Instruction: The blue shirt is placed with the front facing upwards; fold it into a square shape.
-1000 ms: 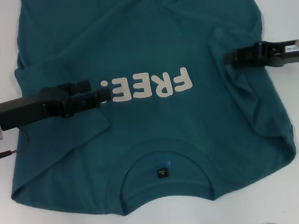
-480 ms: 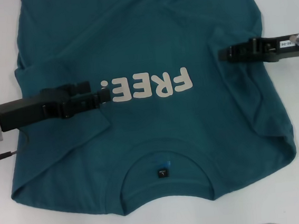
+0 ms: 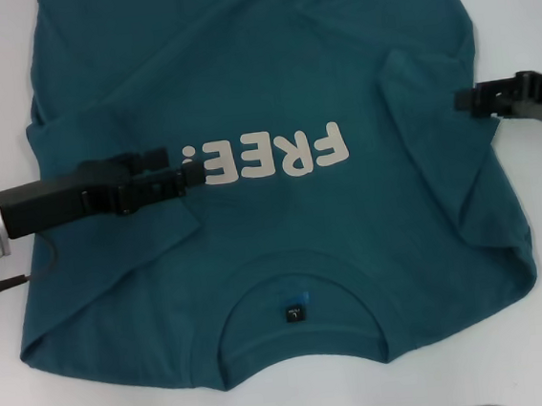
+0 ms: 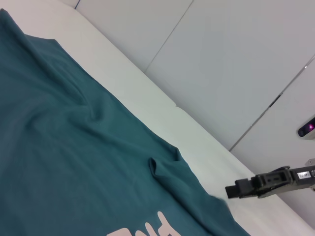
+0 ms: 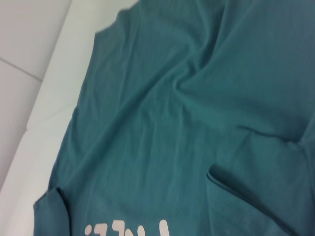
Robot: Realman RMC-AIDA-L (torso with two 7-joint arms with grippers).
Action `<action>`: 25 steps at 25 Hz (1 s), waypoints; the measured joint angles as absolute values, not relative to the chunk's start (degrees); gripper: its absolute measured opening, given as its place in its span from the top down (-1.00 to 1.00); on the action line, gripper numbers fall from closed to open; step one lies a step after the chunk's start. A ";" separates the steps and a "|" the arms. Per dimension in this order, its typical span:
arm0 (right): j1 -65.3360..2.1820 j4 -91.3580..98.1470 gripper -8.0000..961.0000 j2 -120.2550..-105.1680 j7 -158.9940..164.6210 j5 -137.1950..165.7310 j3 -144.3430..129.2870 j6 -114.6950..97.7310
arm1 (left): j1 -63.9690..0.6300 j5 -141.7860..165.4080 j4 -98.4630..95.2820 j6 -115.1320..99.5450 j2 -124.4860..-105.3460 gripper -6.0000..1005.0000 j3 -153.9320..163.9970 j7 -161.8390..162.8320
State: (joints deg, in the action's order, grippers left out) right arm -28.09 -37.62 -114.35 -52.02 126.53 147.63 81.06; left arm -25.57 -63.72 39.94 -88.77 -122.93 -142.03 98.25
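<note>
The shirt (image 3: 271, 107) lies flat, front up, filling most of the head view, its collar at the bottom centre and its hem running off the top edge. So its long axis runs bottom to top of the frame, and the lettering reads upside down to me.

My left gripper (image 3: 190, 175) reaches in from the left edge and sits over the chest, its tip at the left end of the lettering. My right gripper (image 3: 463, 100) is at the right edge, its tip just at the shirt's right side, above the folded-in sleeve. The left is well inside the cloth, the right only at its border.

The left pair of fingers stands open, but I cannot tell how the right pair stands; they seem to hold no cloth.
</note>
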 joint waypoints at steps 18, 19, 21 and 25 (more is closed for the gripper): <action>-23.96 -39.06 0.09 -112.98 -51.18 127.94 150.21 81.24 | -25.74 -63.72 39.71 -88.77 -123.04 -0.76 -142.03 98.19; -24.12 -38.59 0.09 -113.02 -51.23 127.95 150.12 80.71 | -25.72 -63.72 39.72 -88.77 -123.04 -0.76 -142.03 98.18; -24.57 -37.51 0.09 -113.06 -51.42 127.97 149.77 79.55 | -25.68 -63.72 39.72 -88.77 -123.00 -0.76 -142.03 98.14; -25.53 -35.71 0.09 -113.27 -51.51 127.97 148.37 76.90 | -25.66 -63.72 39.73 -88.77 -122.95 -0.76 -142.03 98.10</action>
